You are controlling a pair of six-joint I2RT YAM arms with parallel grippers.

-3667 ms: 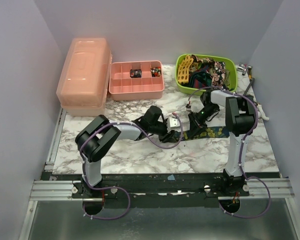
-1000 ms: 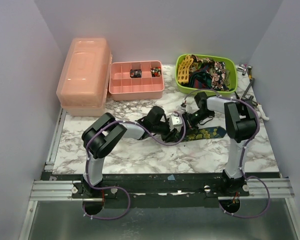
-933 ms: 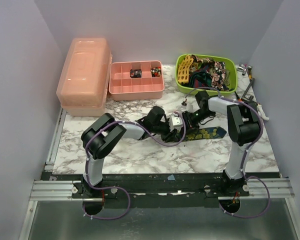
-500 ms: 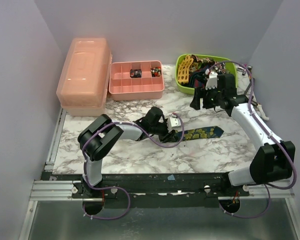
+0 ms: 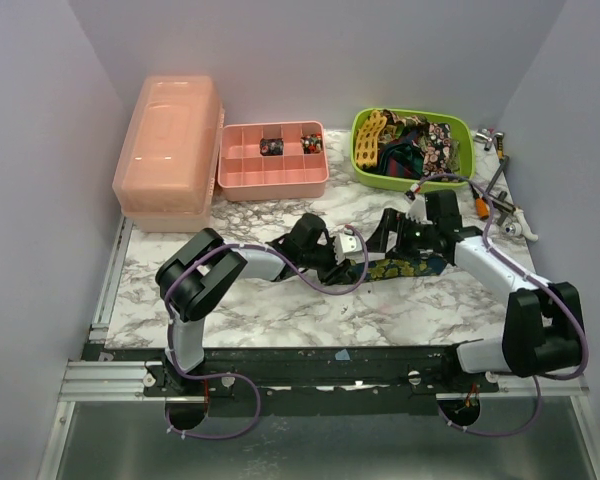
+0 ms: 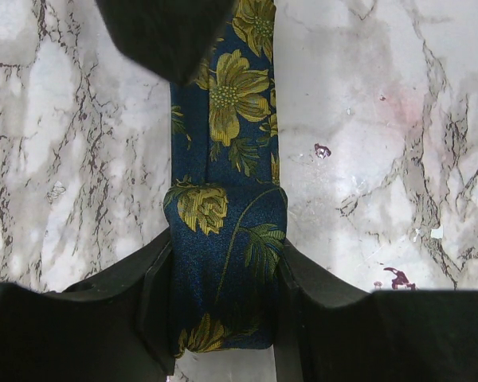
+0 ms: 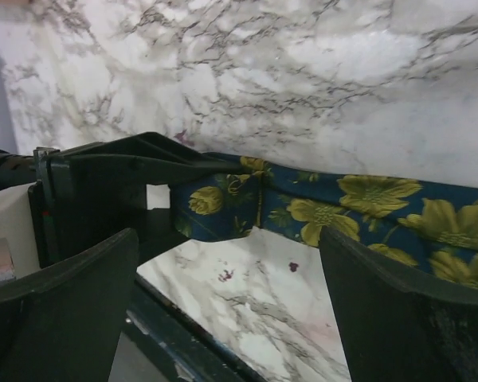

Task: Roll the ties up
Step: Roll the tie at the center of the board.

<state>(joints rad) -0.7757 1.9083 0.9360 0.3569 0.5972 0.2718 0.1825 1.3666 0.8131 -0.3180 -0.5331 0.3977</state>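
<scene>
A dark navy tie [image 5: 412,266] with yellow flowers lies flat on the marble table [image 5: 280,310], running right from its rolled end. In the left wrist view my left gripper [image 6: 223,267] is shut on that rolled end [image 6: 223,239], one finger on each side, and the flat length [image 6: 223,103] stretches away from it. My right gripper [image 5: 388,234] hangs just above the tie beside the left gripper [image 5: 354,260]. Its jaws [image 7: 227,270] stand wide open with only marble between them, and the tie [image 7: 342,207] passes just beyond the fingertips.
A green basket [image 5: 466,140] at the back right holds several more patterned ties. A pink compartment tray [image 5: 272,182] and a pink lidded box [image 5: 168,150] stand at the back left. Small tools [image 5: 500,180] lie by the right wall.
My right gripper opened and let go of the tie, swung up toward the green basket, then came back down beside the roll. The left gripper kept its hold and stayed put.
</scene>
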